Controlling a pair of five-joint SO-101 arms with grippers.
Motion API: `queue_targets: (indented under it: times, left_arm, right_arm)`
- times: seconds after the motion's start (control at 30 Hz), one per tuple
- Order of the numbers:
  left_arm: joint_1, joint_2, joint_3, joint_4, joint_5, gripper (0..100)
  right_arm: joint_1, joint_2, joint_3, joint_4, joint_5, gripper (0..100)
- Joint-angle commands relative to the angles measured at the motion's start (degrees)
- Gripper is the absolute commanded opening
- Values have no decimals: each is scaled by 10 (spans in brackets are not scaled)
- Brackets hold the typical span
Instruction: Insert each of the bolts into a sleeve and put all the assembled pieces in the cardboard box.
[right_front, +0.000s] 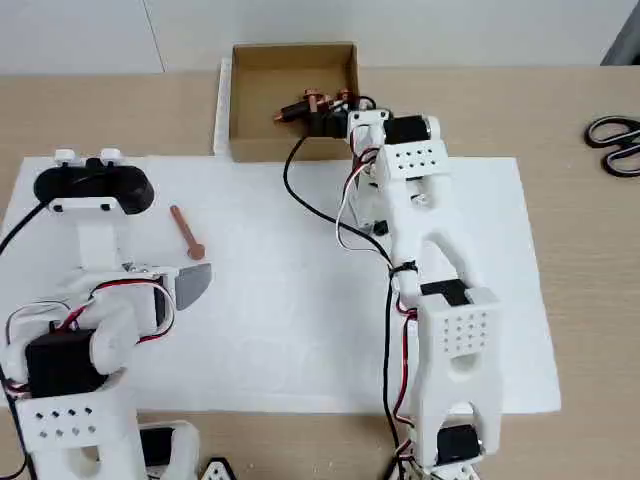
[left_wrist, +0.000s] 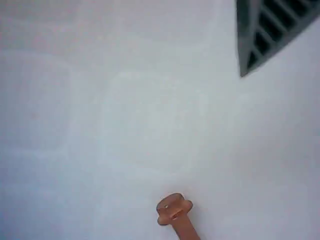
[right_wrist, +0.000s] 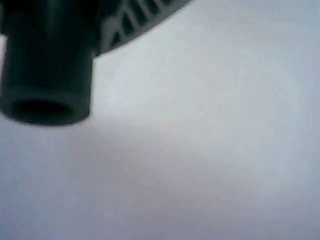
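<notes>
- Jaws of the left gripper (right_front: 182, 282), low at the left of the high view, stand spread with nothing between them. One grey ribbed jaw cuts across a corner of its own wrist view.
- Just above it in the high view, the loose bolt (right_front: 187, 232) lies flat on the white mat (right_front: 300, 330), near the jaws but apart from them.
- Its long axis runs nearly up and down the frame with a slight lean. The flanged head is at the lower end, toward the left gripper, and the shank tip points to the upper left.
- My guess is this bolt is the one left to do. The next move calls for the left gripper to drop over the shank, close crosswise to that axis, and present the tip to a sleeve.
- Further up, at centre, the right gripper (right_front: 322, 120) reaches over the near wall of the cardboard box (right_front: 262, 95). I cannot tell whether it is clenched or released.
- Its wrist view has a black sleeve (right_wrist: 47, 65) hard against a ribbed jaw, with the open end dark and no bolt visible in it.
- Inside the box, beside that gripper, lie copper-and-black pieces (right_front: 310, 103), apparently assembled, so the boxing step looks to be in hand.
- Scissors (right_front: 615, 143) rest at the upper right edge, well apart.
</notes>
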Motion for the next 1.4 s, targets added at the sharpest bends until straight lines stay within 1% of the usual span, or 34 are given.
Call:
queue_targets:
  times: [0.0, 0.07, 0.13, 0.47, 0.9, 0.97, 1.07, 1.17, 1.37]
  left_arm:
    - [-2, -4, 3, 4, -5, 325]
    - [-2, -4, 11, 2, -5, 325]
    - [-2, -4, 13, 1, -5, 325]
    - [-2, -4, 12, 1, -5, 325]
    - [-3, -4, 13, 1, -5, 325]
    - [-3, -4, 13, 1, -5, 325]
    - [-3, -4, 13, 1, -5, 325]
    - [-3, -3, 13, 0, -5, 325]
    - [-3, 2, 7, 3, -5, 325]
  right_arm:
    - [-4, 7, -2, 4, -13, 118]
    - [-5, 14, -2, 3, -25, 148]
    - [-6, 19, -2, 3, -25, 155]
    - [-24, 22, -6, 2, -7, 158]
    - [-13, 95, -7, -46, -5, 153]
    - [-2, 95, -8, -46, -4, 121]
    - [14, 80, -20, -40, 6, 3]
    - [26, 54, -26, -15, 24, 10]
    - [37, -17, -24, 8, 25, 4]
